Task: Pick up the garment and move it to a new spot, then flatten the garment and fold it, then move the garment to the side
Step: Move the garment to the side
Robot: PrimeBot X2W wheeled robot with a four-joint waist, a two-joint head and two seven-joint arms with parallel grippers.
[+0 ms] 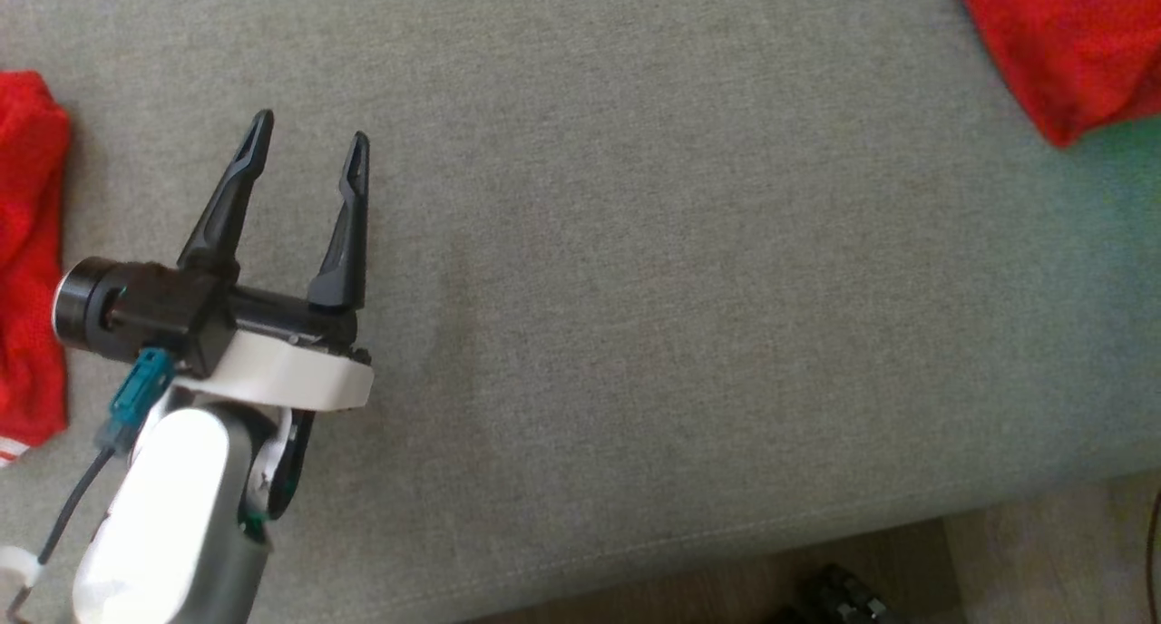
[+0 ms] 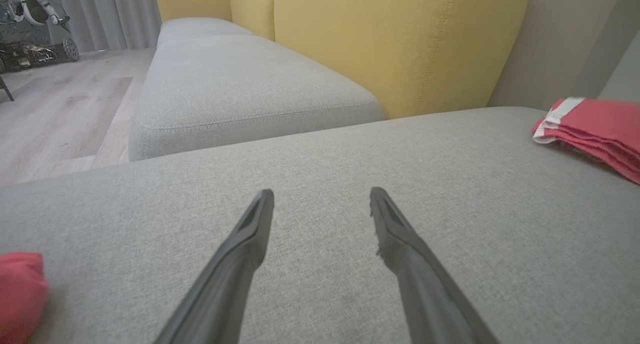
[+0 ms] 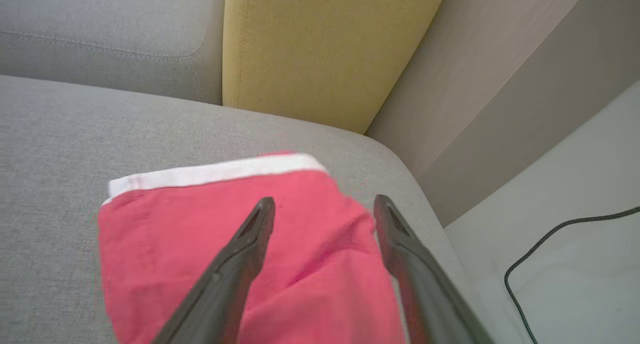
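A folded red garment with a white band along its far edge lies near the corner of the grey sofa seat. My right gripper hovers just over it, open, with nothing pinched between the fingers. The same garment shows at the top right of the head view and at the right of the left wrist view. My left gripper is open above bare seat fabric at the lower left, and its fingers stand apart in its own wrist view.
A second red cloth lies at the seat's left edge, close to my left arm, and shows again in the left wrist view. Yellow back cushions stand behind the seat. The seat's front edge borders wooden floor. A black cable lies beside the sofa.
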